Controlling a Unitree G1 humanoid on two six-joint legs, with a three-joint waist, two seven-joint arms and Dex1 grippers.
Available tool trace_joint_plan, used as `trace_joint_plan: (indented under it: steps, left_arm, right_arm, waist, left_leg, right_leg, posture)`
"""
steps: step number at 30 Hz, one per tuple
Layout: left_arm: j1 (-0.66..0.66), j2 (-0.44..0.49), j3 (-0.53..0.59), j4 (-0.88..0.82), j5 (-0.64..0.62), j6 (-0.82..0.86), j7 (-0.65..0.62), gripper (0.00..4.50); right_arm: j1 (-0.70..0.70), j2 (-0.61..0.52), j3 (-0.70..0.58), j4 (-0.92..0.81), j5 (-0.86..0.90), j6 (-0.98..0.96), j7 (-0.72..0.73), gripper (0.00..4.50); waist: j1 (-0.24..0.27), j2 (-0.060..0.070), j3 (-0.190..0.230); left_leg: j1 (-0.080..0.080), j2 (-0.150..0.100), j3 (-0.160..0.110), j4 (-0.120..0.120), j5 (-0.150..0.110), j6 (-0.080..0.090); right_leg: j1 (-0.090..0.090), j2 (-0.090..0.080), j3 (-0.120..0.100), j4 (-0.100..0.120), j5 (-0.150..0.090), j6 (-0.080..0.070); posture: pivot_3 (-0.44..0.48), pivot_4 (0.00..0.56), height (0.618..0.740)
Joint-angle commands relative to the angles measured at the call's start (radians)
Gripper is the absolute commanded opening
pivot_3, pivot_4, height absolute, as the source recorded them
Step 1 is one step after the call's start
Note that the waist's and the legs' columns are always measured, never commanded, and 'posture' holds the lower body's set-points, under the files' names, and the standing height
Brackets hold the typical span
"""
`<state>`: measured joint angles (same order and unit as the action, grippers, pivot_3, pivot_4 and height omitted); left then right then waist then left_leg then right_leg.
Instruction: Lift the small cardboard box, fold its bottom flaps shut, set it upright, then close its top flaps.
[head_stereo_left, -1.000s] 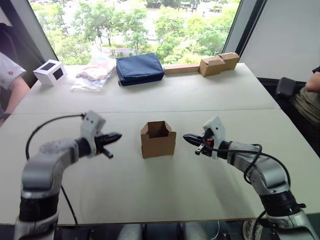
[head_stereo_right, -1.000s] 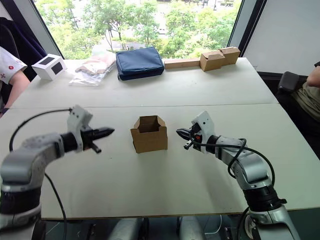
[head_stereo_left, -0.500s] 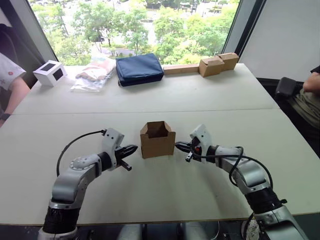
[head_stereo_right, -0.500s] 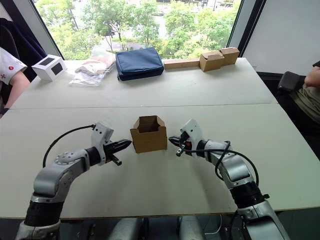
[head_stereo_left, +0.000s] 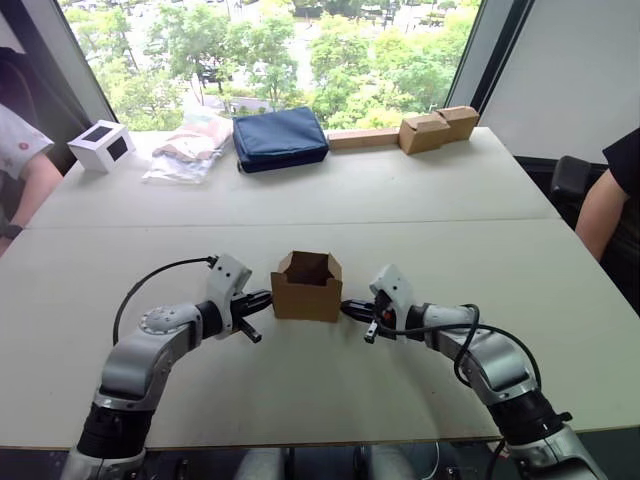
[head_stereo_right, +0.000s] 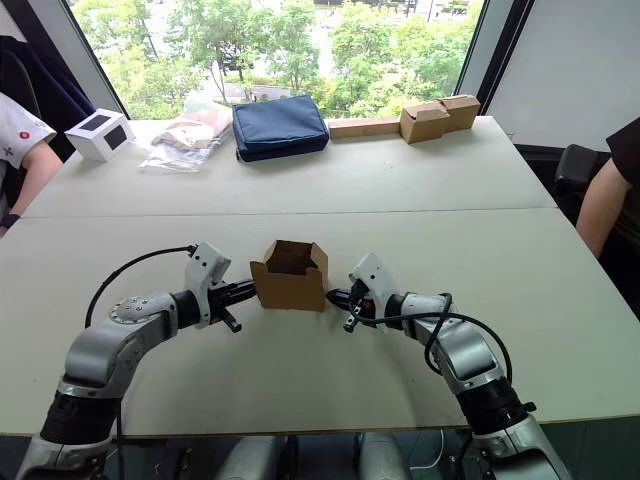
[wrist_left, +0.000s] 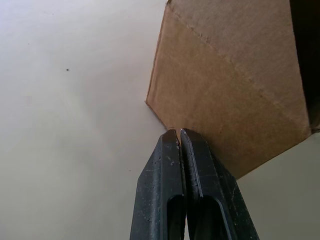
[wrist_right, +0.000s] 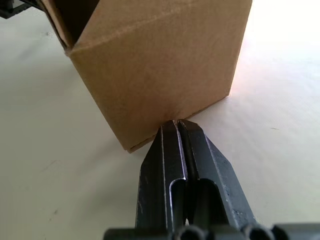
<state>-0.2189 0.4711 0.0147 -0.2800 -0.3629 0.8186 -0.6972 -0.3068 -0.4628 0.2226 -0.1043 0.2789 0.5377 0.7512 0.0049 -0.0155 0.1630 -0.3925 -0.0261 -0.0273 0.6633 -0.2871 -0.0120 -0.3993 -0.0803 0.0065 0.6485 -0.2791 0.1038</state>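
Centrally, head views: the small cardboard box (head_stereo_left: 306, 287) stands near the middle of the white table (head_stereo_left: 420, 190), open end up, its top flaps (head_stereo_left: 309, 262) raised around the opening. Left gripper (head_stereo_left: 266, 297) at the box's left wall, low down; right gripper (head_stereo_left: 347, 305) at its right wall, likewise low. The box sits squarely between the two.

Far edge of the table, by the window: a white cube box (head_stereo_left: 100, 145) with a dark window at the left corner; a clear plastic packet (head_stereo_left: 190, 148) beside it; a blue pouch (head_stereo_left: 280, 138) next along; a pair of tan boxes (head_stereo_left: 437, 128) joined to a long strip towards the right. A person's arm (head_stereo_left: 24, 178) shows at the left edge, another person's arm (head_stereo_left: 604, 203) at the right edge.

Left wrist view: the left gripper's two black fingers (wrist_left: 158, 190) pressed together, nothing between them, tips touching the box's (wrist_left: 235, 85) brown wall close to a vertical corner edge. Bare table surface beside it.

Right wrist view: the right gripper's fingers (wrist_right: 159, 175) likewise pressed together and holding nothing, tips meeting the box (wrist_right: 160, 65) at the foot of its near wall, where it rests on the table. One upright flap and the dark interior visible at the box's upper corner.
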Motion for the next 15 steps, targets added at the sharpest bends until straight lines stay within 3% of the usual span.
trace_joint_plan:
  steps: [1,6,11,15]
  left_arm:
    - [0.009,0.009,0.000,-0.063,-0.052,0.012,-0.020,0.08]
    - [0.017,0.077,0.036,-0.085,-0.107,0.043,-0.069,0.08]
    - [-0.076,0.149,0.101,0.015,-0.138,0.009,-0.108,0.08]
    - [-0.179,0.169,0.123,0.030,-0.215,0.037,-0.163,0.08]
  right_arm:
    - [-0.018,-0.030,-0.039,-0.039,0.005,-0.017,0.021,0.00]
    - [-0.027,-0.117,-0.076,-0.076,0.039,0.007,0.097,0.00]
    - [-0.082,-0.179,-0.134,-0.083,0.081,0.047,0.150,0.00]
    - [-0.177,-0.139,-0.187,-0.053,0.138,0.077,0.134,0.00]
  waist:
    - [0.000,0.000,0.000]
    - [0.000,0.000,0.000]
    - [0.000,0.000,0.000]
    - [0.000,0.000,0.001]
  left_leg:
    - [0.000,0.000,0.000,0.000,0.000,0.000]
    - [0.000,0.000,0.000,0.000,0.000,0.000]
    - [0.000,0.000,0.000,-0.001,0.000,0.000]
    - [0.000,0.000,0.000,-0.001,0.000,0.000]
  right_leg:
    - [0.000,0.000,0.000,0.000,0.000,0.000]
    - [0.000,0.000,0.000,-0.001,0.000,0.000]
    - [0.000,0.000,0.000,-0.001,0.000,0.000]
    - [0.000,0.000,0.000,-0.001,0.000,0.000]
  posture:
    - [0.000,0.150,0.740]
    - [0.000,0.150,0.740]
    - [0.000,0.150,0.740]
    - [0.000,0.150,0.740]
